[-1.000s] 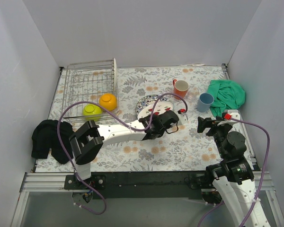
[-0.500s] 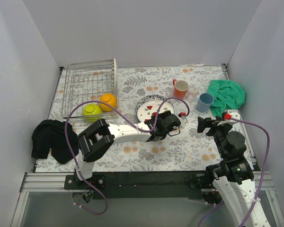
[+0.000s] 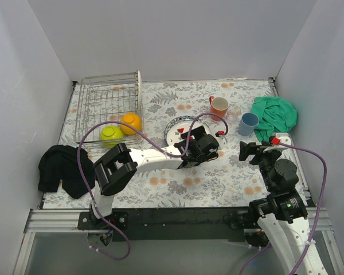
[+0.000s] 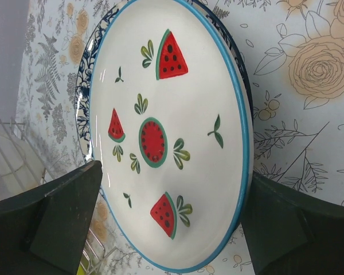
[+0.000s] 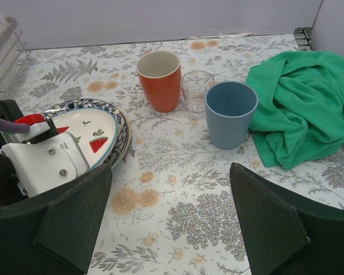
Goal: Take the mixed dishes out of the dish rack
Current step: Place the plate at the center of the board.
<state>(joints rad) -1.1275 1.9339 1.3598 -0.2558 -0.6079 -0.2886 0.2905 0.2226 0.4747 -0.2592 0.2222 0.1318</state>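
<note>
The silver dish rack point(image 3: 106, 106) stands at the back left and holds an orange-yellow bowl point(image 3: 131, 122) and a lime-green bowl point(image 3: 111, 133). A white watermelon plate point(image 4: 166, 114) lies on a dark-blue patterned plate point(image 4: 85, 97) mid-table, the stack point(image 3: 180, 129) resting flat on the cloth. My left gripper point(image 3: 203, 146) is open, its fingers point(image 4: 63, 217) spread on either side of the plate's near rim without gripping it. An orange mug point(image 5: 159, 80), a clear glass point(image 5: 196, 90) and a light-blue cup point(image 5: 230, 113) stand together at the right. My right gripper point(image 5: 169, 212) hangs open over bare tablecloth.
A green cloth point(image 3: 275, 114) lies bunched at the back right, beside the cup. A black cloth point(image 3: 60, 166) lies at the front left edge. The left arm's purple cable point(image 3: 86, 143) loops over the rack's front. White walls close in three sides.
My left gripper opened and let go of the watermelon plate, which went from tilted in the jaws to lying flat on the stack. The right arm stayed still.
</note>
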